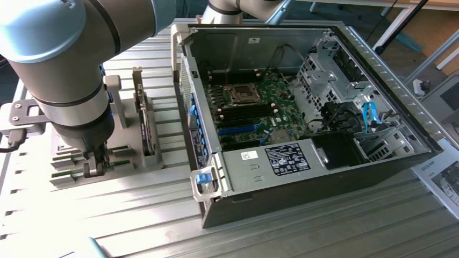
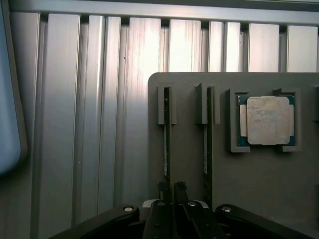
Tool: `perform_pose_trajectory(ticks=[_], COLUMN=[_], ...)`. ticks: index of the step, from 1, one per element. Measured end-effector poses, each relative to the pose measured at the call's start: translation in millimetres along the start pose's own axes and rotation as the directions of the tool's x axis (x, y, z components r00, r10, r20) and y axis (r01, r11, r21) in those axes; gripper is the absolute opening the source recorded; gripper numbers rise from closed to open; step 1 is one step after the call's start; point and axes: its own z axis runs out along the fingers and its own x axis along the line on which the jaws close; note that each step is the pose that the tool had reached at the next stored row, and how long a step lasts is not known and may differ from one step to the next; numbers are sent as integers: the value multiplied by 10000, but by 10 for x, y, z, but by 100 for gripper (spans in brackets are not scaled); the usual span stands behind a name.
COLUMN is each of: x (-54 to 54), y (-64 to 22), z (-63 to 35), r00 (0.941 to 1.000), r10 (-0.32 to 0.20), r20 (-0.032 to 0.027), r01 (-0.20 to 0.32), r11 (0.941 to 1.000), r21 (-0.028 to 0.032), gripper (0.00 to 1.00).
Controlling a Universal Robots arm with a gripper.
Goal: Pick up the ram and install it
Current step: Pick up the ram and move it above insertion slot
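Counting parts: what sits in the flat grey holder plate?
Two thin green ram sticks in slots and a square silver processor chip in its recess; the gripper covers the sticks' near ends.

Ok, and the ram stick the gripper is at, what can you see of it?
The ram is a thin dark-green board seen edge-on, standing upright on its long edge in a slot of the grey holder, its far end held between raised guides. A second stick stands parallel beside it, apart. The gripper is at its middle; contact cannot be made out.
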Motion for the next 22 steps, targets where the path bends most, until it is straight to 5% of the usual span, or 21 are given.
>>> perform_pose_trajectory(ticks=[22], x=[0], y=[-1], z=[23], r00=[10000], r10=[-44], r20=[-9], r01=[44], r11=[10000], r21=[0], gripper=[16])
